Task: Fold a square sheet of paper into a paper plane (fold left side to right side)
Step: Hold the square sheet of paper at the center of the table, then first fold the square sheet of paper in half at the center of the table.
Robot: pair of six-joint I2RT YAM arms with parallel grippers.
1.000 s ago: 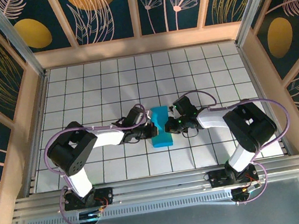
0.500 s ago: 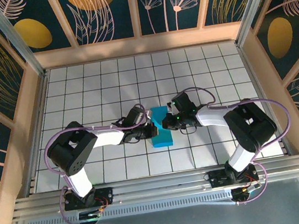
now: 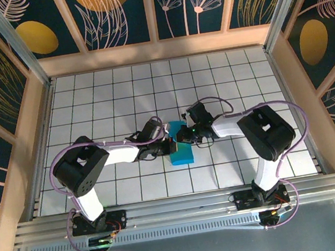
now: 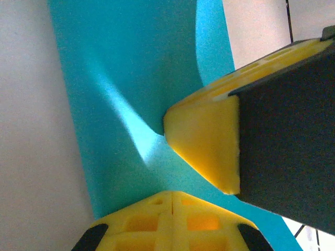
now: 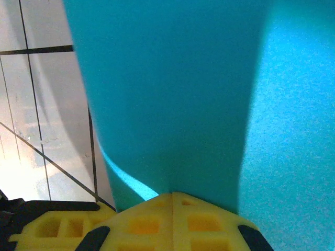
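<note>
White-and-black left arm [image 3: 121,152] and right arm [image 3: 227,128] are angled inward; yellow-fingered left hand [image 3: 171,144] and right hand [image 3: 185,137] are shut tight, tips close together.

Square sheet of paper [image 3: 181,145], turquoise-blue, folded to a narrow upright rectangle, lying mid-table on white tiles, partly covered by the grippers at its middle

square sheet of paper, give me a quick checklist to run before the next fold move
1. Left gripper shut: ok.
2. Right gripper shut: ok.
3. Both gripper tips against the square sheet of paper: ok.
4. Sheet pinched rather than just pressed down: cannot tell.
5. Folded edges lined up with each other: cannot tell.
6. Sheet resting on the tiled table: ok.
</note>
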